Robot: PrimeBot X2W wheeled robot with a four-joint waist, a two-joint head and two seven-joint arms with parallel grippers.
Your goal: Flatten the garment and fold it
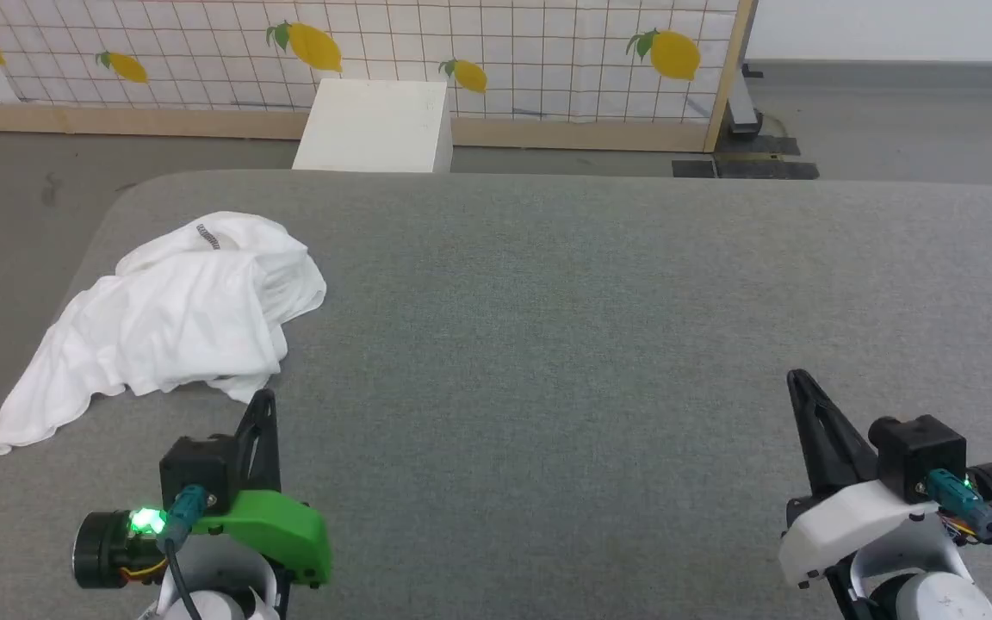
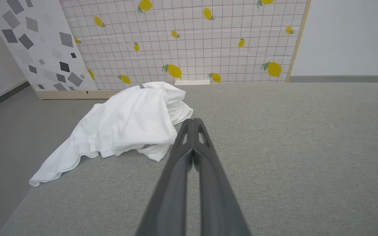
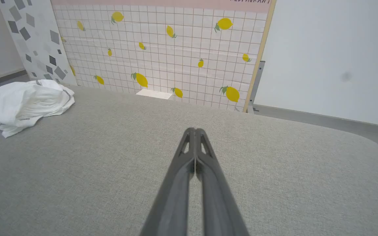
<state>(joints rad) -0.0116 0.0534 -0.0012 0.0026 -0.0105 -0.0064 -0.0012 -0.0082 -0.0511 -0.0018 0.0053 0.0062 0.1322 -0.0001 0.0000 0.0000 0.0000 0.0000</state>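
Two hands hover well above the near side of the grey bench (image 1: 548, 284), both w/ fingers pressed together tip to tip and nothing held. The left hand (image 1: 262, 398) is at the near left, the right hand (image 1: 797, 377) at the near right, well apart from each other, and both point toward the far edge.

We see the garment (image 1: 177, 319) as a crumpled white heap on the far-left part of the bench, not flat and not folded; a short run of dark zigzag stitching shows on its top fold. One loose end trails toward us and reaches the bench's left edge, approx at the rim; the heap's far side lies near the rounded far-left corner. Its near hem is lower than the left hand's tip, not touching it.

A wide stretch of bare grey surface runs from the garment's right side across the middle to the right hand and on to the far edge. In the right wrist view the far-right corner curves round, w/ grey floor (image 1: 892, 120) beyond.

Past the far edge stands a white box (image 1: 375, 125), near the bench; behind it is a lemon-print panel (image 1: 505, 43) in a wooden frame.
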